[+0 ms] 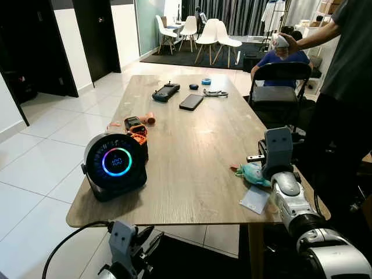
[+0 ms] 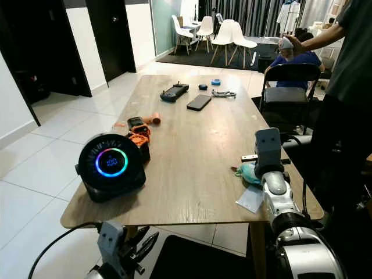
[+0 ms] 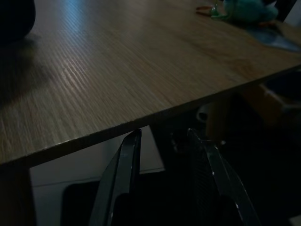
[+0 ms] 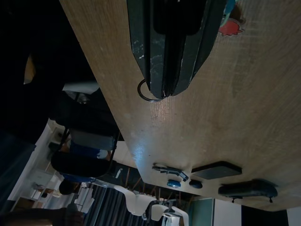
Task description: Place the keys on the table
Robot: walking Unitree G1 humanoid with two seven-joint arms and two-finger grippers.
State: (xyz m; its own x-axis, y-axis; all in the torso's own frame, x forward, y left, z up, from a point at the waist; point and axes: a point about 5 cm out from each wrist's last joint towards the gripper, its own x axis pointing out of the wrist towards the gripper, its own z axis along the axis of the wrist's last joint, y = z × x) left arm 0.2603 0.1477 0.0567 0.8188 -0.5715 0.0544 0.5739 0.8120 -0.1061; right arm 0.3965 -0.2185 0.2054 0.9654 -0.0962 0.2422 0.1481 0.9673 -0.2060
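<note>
I see the keys with a metal ring (image 1: pixel 251 172) held above the light wooden table (image 1: pixel 192 157) near its right edge, the ring (image 4: pixel 148 92) poking out from between my right gripper's black fingers (image 4: pixel 176 52). Those fingers are pressed together over the ring, clenched on the keys. The right gripper (image 1: pixel 256 158) sits above the tabletop, its silver forearm reaching in over the near right corner, wrist block upright. Just beside a teal toy on the table, toward me, lies a small clear plastic sheet (image 1: pixel 255 199).

My left gripper (image 3: pixel 164 155) hangs below the near table edge, fingers parted, holding nothing.

Left of the keys there is a broad bare stretch of wood, up to a round black speaker with a glowing ring (image 1: pixel 115 164) and an orange-black tool (image 1: pixel 137 128). Farther off lie a black phone (image 1: pixel 191 102) and a black controller (image 1: pixel 165 92). A person in dark clothes (image 1: pixel 343 87) stands close by the right edge, nearer me than a black folding chair (image 1: pixel 281 87).
</note>
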